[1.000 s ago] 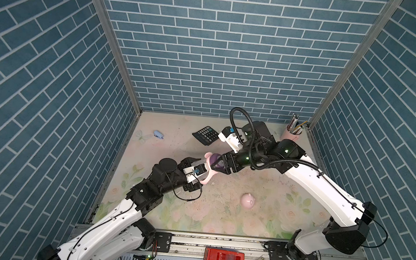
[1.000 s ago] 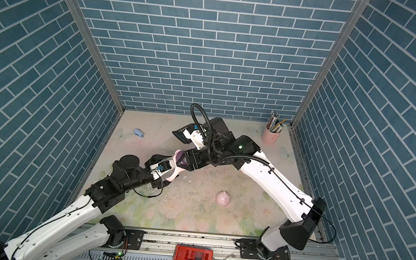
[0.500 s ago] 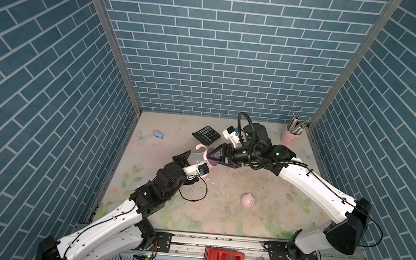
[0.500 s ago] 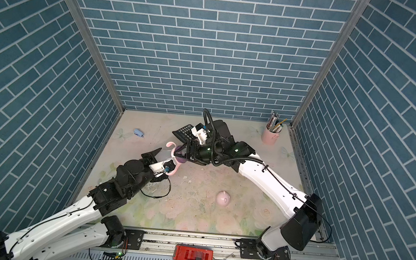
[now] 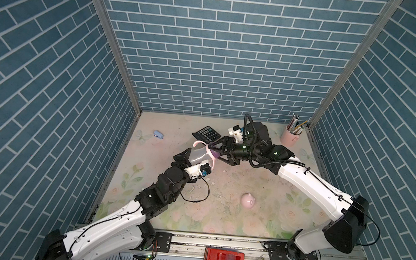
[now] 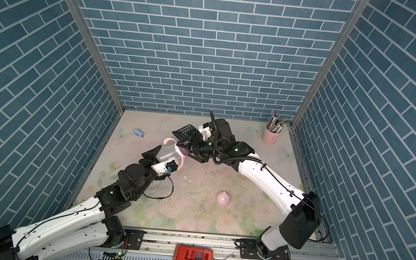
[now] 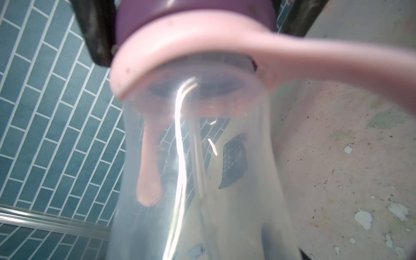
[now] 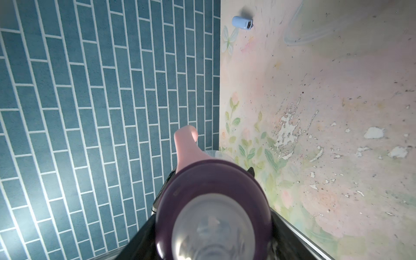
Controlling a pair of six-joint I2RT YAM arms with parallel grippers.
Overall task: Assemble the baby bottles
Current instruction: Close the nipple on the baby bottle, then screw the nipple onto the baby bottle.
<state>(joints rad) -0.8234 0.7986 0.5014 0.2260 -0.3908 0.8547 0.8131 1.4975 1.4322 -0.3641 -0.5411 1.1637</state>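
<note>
The bottle body [image 5: 198, 156] now hangs in the air just beside the calculator [image 5: 206, 133], on its front-rail side. A second ago it was farther from the calculator. Both arms have carried it there together, the left one stretching out longer. The pink eared dome cap [image 5: 248, 199] has not moved: it lies on the tabletop [image 5: 222, 183], well apart from the calculator, toward the front rail.

The bottle body is translucent and tilted, with its mouth pointing at the right arm. The pink looped-handle ring [image 7: 191, 42] sits around its neck, one loop curling up toward the calculator. The purple collar [image 8: 202, 177] is pressed against the ring at the mouth. Its clear nipple [image 8: 213, 225] faces the right wrist camera, and the straw [image 7: 198, 153] runs down inside the body.

The left gripper [image 6: 163, 157] has its fingers [image 5: 183, 154] closed on the bottle body's lower part. The right gripper [image 5: 215, 152] clamps the purple collar, a dark finger [image 7: 96, 33] on either side.

Farther out, a pink pen cup [image 5: 289, 139] stands well to one side of the calculator and a small blue object [image 5: 158, 134] lies to the other.
</note>
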